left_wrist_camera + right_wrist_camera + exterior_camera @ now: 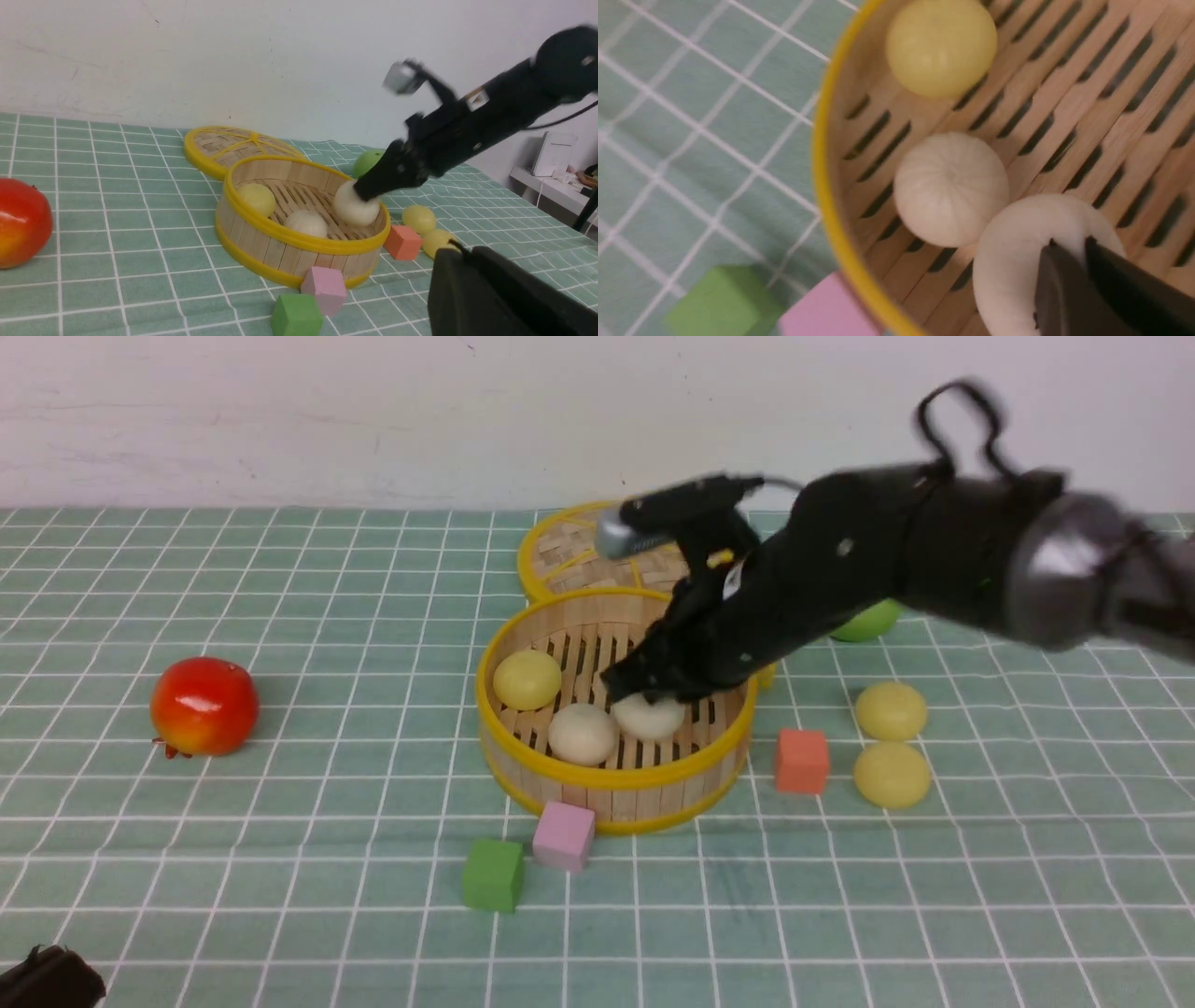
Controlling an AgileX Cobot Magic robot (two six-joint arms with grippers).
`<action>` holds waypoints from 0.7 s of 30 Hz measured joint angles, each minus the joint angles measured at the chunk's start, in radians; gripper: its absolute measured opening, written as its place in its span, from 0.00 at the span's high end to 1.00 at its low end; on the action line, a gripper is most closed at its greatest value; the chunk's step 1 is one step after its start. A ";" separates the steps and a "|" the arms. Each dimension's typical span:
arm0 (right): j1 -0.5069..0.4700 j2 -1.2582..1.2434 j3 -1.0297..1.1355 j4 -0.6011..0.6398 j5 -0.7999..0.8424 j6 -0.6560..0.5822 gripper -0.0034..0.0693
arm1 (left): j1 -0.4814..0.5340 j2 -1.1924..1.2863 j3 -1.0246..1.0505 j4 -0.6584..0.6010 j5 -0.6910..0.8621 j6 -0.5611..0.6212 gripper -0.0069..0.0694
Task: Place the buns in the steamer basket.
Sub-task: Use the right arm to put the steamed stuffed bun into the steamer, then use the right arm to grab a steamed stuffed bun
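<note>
Buns were more than half dealt with: a yellow bun (528,679) and a beige bun (583,735) lay in the basket (616,775), and a third, off-white bun (651,717) was within its wall, just beside the beige one. The right tool (1066,242) stood narrow, its tips seeming to pinch the top of that third bun, which probably needed only to be let go. Two yellow buns (892,711) (892,774) were left on the bench (327,915), beyond the orange cube (801,762), and both had yet to go in. The left tool (455,249) was closed, gripping nothing.
</note>
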State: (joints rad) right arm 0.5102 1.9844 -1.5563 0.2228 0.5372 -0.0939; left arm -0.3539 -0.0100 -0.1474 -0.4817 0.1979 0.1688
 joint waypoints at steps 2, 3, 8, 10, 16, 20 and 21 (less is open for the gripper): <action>-0.010 0.033 0.000 -0.004 -0.023 0.018 0.87 | 0.000 0.000 0.000 0.000 0.000 0.000 0.89; -0.020 0.067 0.000 -0.007 -0.047 0.030 0.83 | 0.000 0.000 0.000 0.000 0.000 0.000 0.88; -0.030 0.091 -0.006 0.008 -0.067 0.035 0.62 | 0.000 0.000 0.000 0.000 0.000 0.000 0.88; -0.030 0.088 -0.008 0.028 -0.063 0.035 0.50 | 0.000 0.000 0.000 0.000 0.000 0.000 0.88; -0.030 0.026 -0.027 0.076 0.044 0.035 0.30 | 0.000 0.000 0.000 0.000 0.000 0.000 0.88; -0.032 -0.158 -0.039 -0.097 0.228 0.042 0.32 | 0.000 0.000 0.000 0.000 0.000 0.000 0.87; -0.038 -0.181 -0.042 -0.144 0.251 0.059 0.34 | 0.000 0.000 0.000 0.000 0.000 0.000 0.87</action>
State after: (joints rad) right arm 0.4723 1.8031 -1.5983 0.0784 0.7880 -0.0349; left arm -0.3539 -0.0100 -0.1474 -0.4817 0.1979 0.1688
